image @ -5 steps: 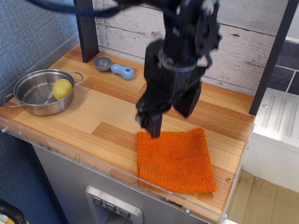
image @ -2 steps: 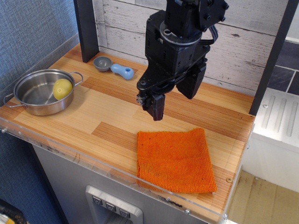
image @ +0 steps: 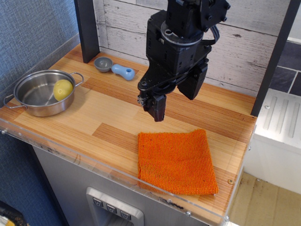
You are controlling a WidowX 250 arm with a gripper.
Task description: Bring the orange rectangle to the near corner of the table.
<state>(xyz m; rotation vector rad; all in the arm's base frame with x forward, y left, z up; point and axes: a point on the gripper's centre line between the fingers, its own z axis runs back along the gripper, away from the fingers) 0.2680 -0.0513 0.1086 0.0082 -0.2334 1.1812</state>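
Gripper (image: 174, 94) risen off orange rectangle (image: 176, 161) since earlier; jaws spread, empty, touching nothing.

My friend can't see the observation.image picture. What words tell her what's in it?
An orange cloth lies flat at the table's near right corner, with a black robot gripper raised above it, holding nothing. A steel pot holding a lemon sits left.

Steel two-handled pot (image: 41, 94) at the left, holding a yellow lemon (image: 63, 89) against its right inner wall. Behind it, near the whitewashed plank wall (image: 244, 42), a measuring spoon (image: 114, 68) with grey bowl and light-blue handle, lying flat.
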